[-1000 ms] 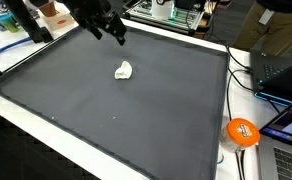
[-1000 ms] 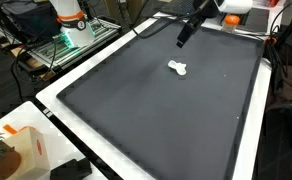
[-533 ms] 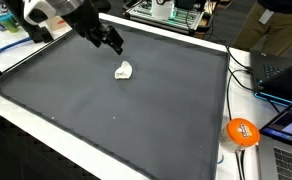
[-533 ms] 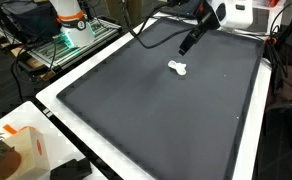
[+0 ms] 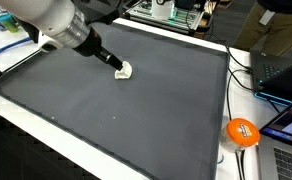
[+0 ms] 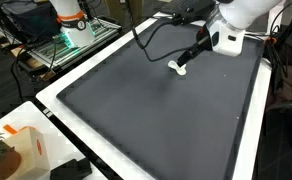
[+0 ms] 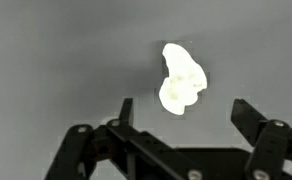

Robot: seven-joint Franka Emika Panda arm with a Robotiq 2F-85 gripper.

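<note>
Arm is low over the desk (image 5: 8, 92), which carries a big dark mat (image 5: 136, 120) with a pale border. The fingers (image 7: 126, 112) are spread wide, one on each side, nothing between the tips but air and mat.

The thing in play is a small crumpled white wad (image 7: 181, 80), paper or tissue, I can't tell which. It lies flat on the mat in the far half, away from every edge. In the wrist view it sits just ahead of the fingertips, roughly centred on the gap and partly inside it. In both exterior views the fingers (image 5: 111, 61) (image 6: 191, 55) come down at a slant and end short of the wad (image 5: 125, 71) (image 6: 177, 68). Not touching: they are still well above it.

Progress, as I judge it: the reach is not done yet, line-up looks good, and the wrist is tilted, not vertical. The grip is not made. The wad is not pinched, not lifted, and looks undisturbed on the mat. So going down to it, closing on it and everything after that is left.

Around it: the mat is otherwise bare near the wad. An orange round object (image 5: 242, 131) sits off the mat at the desk edge, well apart. Cables (image 5: 238, 70) run along that same side. A cable (image 6: 151, 35) from the arm loops over the far mat. None of it is near the fingers.
</note>
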